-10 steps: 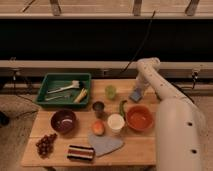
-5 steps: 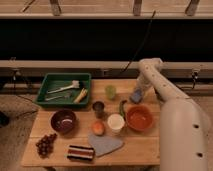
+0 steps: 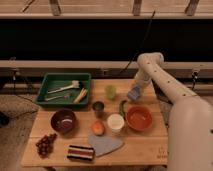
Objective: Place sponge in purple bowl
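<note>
The sponge (image 3: 133, 94), a small light-blue block, is at the back right of the wooden table (image 3: 150, 145), just above the orange-red bowl. My gripper (image 3: 134, 92) reaches down onto it from the white arm (image 3: 160, 80) on the right and is shut on it. The sponge looks to be a little way above the tabletop. The purple bowl (image 3: 63, 121) stands at the front left of the table, far from the gripper, with nothing in it.
A green tray (image 3: 64, 89) with utensils sits at the back left. Between gripper and purple bowl stand a green cup (image 3: 110, 91), a dark cup (image 3: 98, 107), a white cup (image 3: 115, 122), an orange fruit (image 3: 98, 128) and an orange-red bowl (image 3: 139, 118). Grapes (image 3: 45, 144), a striped block (image 3: 81, 152) and a grey-blue cloth (image 3: 104, 144) lie in front.
My gripper has closed on the sponge. The arm has lifted a little, and nothing else on the table has moved.
</note>
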{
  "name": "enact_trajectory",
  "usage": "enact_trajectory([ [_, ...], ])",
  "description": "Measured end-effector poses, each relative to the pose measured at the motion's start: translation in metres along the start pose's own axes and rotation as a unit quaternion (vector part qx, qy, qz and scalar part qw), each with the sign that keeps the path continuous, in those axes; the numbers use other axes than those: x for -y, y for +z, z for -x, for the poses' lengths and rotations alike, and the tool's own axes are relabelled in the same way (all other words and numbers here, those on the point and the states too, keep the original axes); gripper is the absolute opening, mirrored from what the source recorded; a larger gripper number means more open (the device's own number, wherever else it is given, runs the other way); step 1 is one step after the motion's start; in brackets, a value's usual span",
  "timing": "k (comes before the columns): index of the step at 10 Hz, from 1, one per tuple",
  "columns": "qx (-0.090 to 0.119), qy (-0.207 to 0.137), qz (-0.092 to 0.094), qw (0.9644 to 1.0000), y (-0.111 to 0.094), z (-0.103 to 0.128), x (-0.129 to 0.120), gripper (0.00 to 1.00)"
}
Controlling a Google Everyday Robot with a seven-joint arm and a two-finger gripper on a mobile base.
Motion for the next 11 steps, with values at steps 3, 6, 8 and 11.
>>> enact_trajectory([
  [3,0.004,-0.039,-0.015,0.9991,-0.042,0.043,0.026,0.0],
  [6,0.009,-0.103,-0.033,0.9941,-0.075,0.107,0.056,0.0],
  [8,0.01,-0.14,-0.038,0.9894,-0.083,0.144,0.072,0.0],
  [11,0.014,-0.193,-0.036,0.9804,-0.077,0.2,0.099,0.0],
])
